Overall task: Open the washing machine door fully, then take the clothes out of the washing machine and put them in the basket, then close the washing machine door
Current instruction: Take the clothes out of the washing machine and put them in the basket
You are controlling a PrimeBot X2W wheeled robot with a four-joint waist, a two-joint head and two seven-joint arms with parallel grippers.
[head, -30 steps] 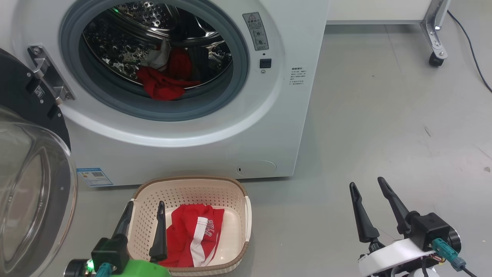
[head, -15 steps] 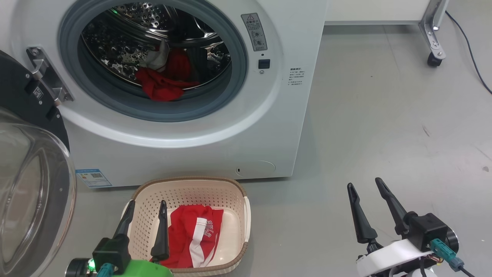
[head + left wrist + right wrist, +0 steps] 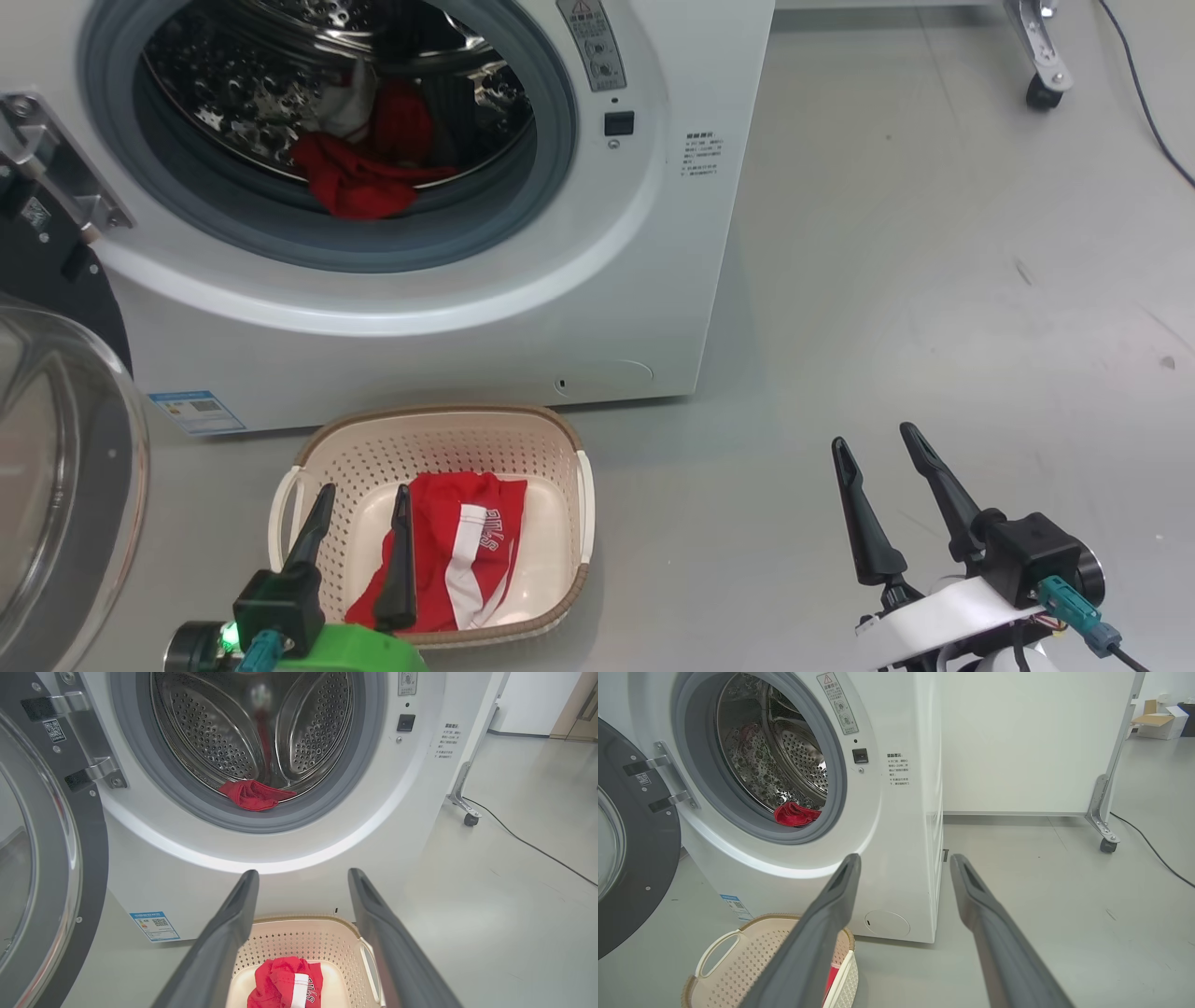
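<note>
washing machine (image 3: 467, 317): 1 | basket (image 3: 439, 446): 1 | clothes (image 3: 462, 541): 2 heaps | fingers (image 3: 401, 560): 4

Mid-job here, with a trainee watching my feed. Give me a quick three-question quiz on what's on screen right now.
1. True or false: the washing machine door is shut.
2. Between the basket and the washing machine, which holds red clothes? A) basket alone B) machine alone C) both
3. Fill in: the left gripper and the right gripper both stand ____ and hold nothing.

Key: 1 false, it is swung open; 2 C; 3 open.
</note>
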